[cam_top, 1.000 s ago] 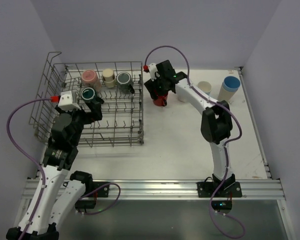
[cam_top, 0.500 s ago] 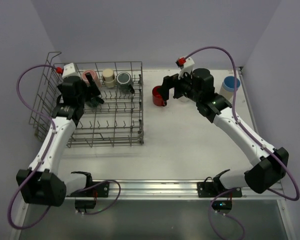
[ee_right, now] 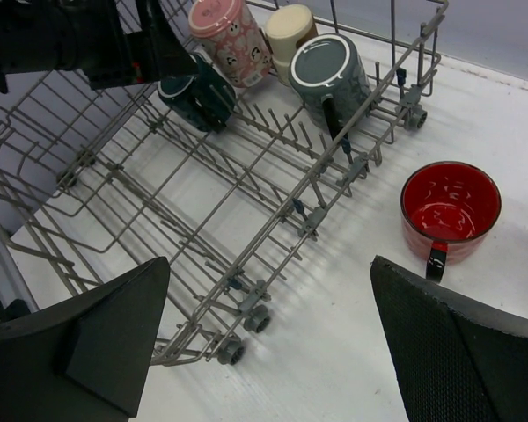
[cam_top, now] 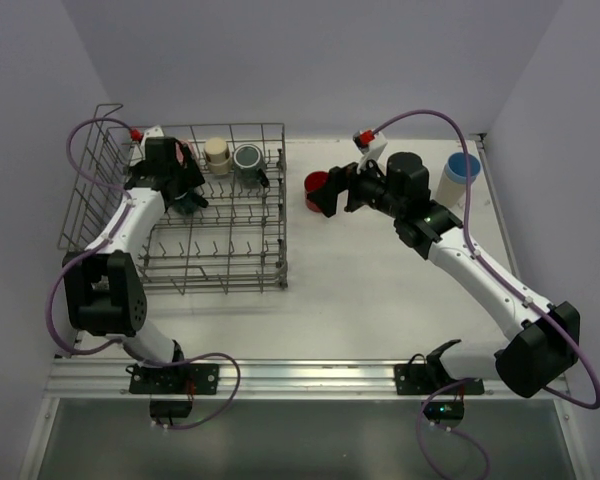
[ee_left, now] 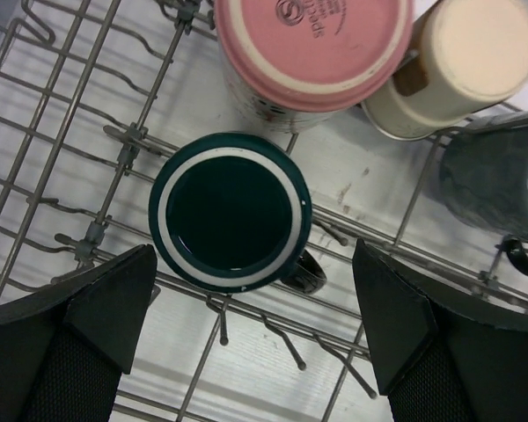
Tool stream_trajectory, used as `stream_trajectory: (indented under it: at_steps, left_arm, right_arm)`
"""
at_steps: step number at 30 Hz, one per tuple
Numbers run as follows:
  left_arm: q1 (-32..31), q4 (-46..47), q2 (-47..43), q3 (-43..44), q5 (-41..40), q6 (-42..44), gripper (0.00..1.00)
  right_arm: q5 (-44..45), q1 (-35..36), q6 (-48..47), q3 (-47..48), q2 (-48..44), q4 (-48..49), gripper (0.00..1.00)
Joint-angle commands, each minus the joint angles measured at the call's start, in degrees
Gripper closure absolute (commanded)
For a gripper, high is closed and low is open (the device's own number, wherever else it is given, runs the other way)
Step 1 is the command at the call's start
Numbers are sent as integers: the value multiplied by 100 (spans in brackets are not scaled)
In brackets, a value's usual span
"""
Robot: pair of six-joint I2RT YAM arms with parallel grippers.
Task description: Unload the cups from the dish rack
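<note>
The grey wire dish rack (cam_top: 220, 288) stands on the left. My left gripper (cam_top: 183, 190) hangs open over its back left part, straddling an upside-down dark teal cup (ee_left: 231, 211) without touching it; its fingers (ee_left: 97, 308) stand either side, nearer than the cup. Behind it lie a pink cup (ee_left: 312, 44), a cream cup (ee_left: 462, 61) and a grey mug (ee_left: 497, 180). A red cup (cam_top: 317, 190) stands upright on the table, right of the rack. My right gripper (cam_top: 334, 196) is open and empty just right of it. In the right wrist view the red cup (ee_right: 449, 207) sits apart from the fingers.
A light blue tumbler (cam_top: 460, 175) stands on the table at the back right, behind my right arm. The rack's raised wire end (cam_top: 98, 170) rises left of my left arm. White table lies between the rack and the front edge.
My left arm came down towards the rack's back left, over the teal cup. My right gripper let go of the red cup and rose clear of it.
</note>
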Motion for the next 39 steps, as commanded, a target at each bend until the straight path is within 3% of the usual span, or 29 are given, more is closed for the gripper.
stream_trajectory:
  at_steps: [1,11,20,35,39]
  left_arm:
    - [88,111,187,191,-184,115,0]
    - [106,822,469,-125,-71,343,0]
    - [405,744,619,-178,-352,361,0]
    - [414,964,961,-152,176,300,0]
    - [405,990,725,-204,193,282,19]
  right_arm:
    - [-241,2,92,-14,-120,375,1]
    - [-373,107,171,-6,-58,375,1]
    - [-399,204,136,21,-14,375,1]
    - [-364,379,83,100,73,375,1]
    - [-346,450,74,117,65,366,1]
